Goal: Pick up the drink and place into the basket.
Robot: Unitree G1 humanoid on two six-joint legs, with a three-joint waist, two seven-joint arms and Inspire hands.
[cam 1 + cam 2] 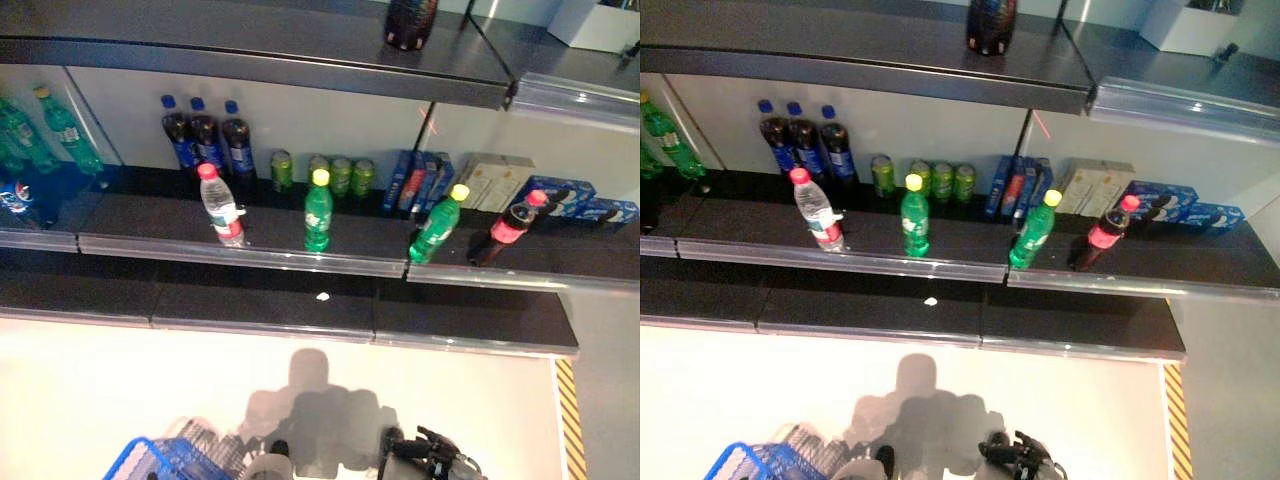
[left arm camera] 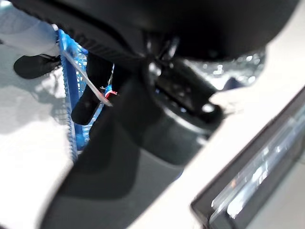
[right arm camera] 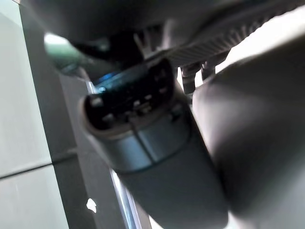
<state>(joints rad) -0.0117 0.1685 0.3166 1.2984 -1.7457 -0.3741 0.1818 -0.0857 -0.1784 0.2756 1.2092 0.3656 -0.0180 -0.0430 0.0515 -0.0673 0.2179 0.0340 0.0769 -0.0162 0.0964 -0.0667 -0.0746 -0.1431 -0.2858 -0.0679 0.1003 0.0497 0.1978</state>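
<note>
Several drinks stand along the front of the middle shelf (image 1: 300,262): a clear water bottle with a pink cap (image 1: 221,205), an upright green bottle with a yellow cap (image 1: 318,212), a leaning green bottle (image 1: 437,225) and a leaning cola bottle with a red cap (image 1: 508,230). The blue wire basket (image 1: 160,460) hangs low at the lower left. In the left wrist view my left hand (image 2: 90,95) curls over the basket's thin metal handle (image 2: 85,82). My right hand (image 1: 432,456) hangs low at the bottom, far below the shelf, and it is wide open.
Dark cola bottles with blue caps (image 1: 207,135), green cans (image 1: 340,175) and blue boxes (image 1: 415,182) line the shelf's back. Green bottles (image 1: 60,125) stand at the far left. A dark bottle (image 1: 410,22) sits on the top shelf. A lower shelf (image 1: 300,315) juts out beneath.
</note>
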